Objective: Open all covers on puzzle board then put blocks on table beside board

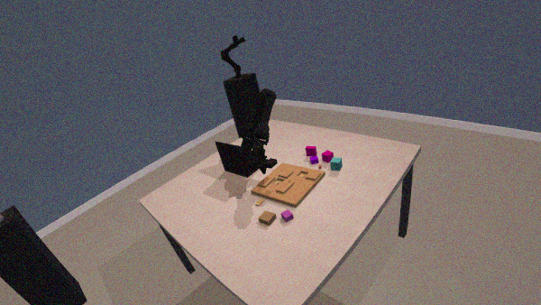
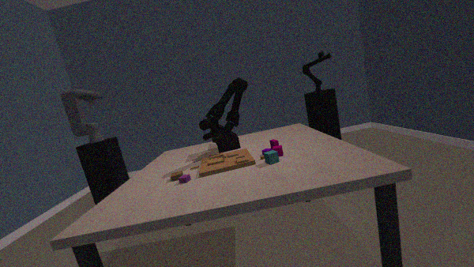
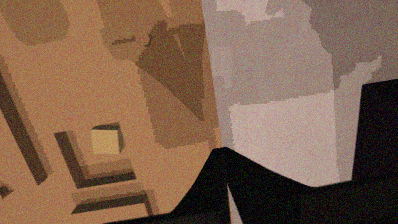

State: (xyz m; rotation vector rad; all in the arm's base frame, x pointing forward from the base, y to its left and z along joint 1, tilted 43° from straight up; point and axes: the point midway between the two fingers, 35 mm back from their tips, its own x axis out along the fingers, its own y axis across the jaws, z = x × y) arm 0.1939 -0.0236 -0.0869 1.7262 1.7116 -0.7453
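The wooden puzzle board [image 1: 308, 186] [image 2: 221, 168] [image 3: 50, 95] lies flat on the table, with raised covers and dark recesses; how far each cover is open is too small to tell. In the wrist view a small pale yellow block [image 3: 105, 142] shows inside a square recess. My gripper [image 3: 220, 154] is shut and empty, above the board's edge nearest the arm base. Off the board lie a teal block [image 1: 336, 163] [image 2: 271, 157], magenta blocks [image 1: 311, 151] [image 1: 327, 156], a purple block [image 1: 314, 160], a violet block [image 1: 287, 216] [image 2: 185, 178] and a flat brown block [image 1: 267, 217] [image 2: 176, 175].
A thin yellowish piece [image 1: 260, 202] lies beside the board, near the brown block. A tiny orange piece [image 1: 320, 167] lies near the teal block. The black arm base stands behind the board. Shadows of the arm fall over the board and table.
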